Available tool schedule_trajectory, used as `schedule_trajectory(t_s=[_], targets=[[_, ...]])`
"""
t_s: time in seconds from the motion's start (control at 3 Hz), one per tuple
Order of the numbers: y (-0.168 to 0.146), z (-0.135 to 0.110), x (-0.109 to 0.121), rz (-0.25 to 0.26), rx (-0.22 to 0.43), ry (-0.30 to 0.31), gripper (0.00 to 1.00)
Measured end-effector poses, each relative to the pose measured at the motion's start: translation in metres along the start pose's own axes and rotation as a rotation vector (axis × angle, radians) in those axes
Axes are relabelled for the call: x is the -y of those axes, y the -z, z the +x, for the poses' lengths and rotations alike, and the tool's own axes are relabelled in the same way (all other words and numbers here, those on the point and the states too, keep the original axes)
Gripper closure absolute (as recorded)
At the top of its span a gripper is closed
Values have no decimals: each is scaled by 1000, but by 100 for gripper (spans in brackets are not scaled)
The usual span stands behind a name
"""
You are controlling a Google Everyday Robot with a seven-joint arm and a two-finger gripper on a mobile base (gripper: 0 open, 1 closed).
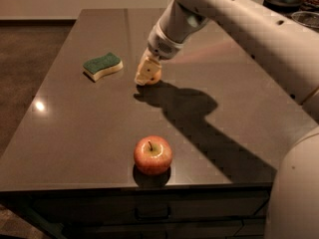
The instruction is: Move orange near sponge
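Orange in the gripper, close to the sponge, not yet let go

Nearest, the apple [153,155] stands untouched by the front edge of the table [84,133], well apart from everything else and no part of the job. Farther back, mid-table, the gripper [147,76] hangs low over the surface with its fingers closed around the orange [157,77], which shows only partly between them; whether the fruit touches the table I cannot tell. Just beyond and to the left lies the sponge [102,65], near the orange but with a strip of bare table between them. By my reading the carry is nearly done: what is left is perhaps a small shift toward the sponge, setting the orange down, opening the fingers and backing off.
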State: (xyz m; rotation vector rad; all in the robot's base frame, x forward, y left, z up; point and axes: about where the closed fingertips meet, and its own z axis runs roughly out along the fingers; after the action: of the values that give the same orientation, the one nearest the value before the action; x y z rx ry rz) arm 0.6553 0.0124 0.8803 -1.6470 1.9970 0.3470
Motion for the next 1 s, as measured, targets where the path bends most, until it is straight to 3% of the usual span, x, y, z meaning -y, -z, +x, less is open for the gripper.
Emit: schedule_trajectory(t_s=[0.67, 1.0], targets=[[-39, -61, 14, 23, 46, 38, 100], [-52, -72, 25, 37, 39, 41, 90]])
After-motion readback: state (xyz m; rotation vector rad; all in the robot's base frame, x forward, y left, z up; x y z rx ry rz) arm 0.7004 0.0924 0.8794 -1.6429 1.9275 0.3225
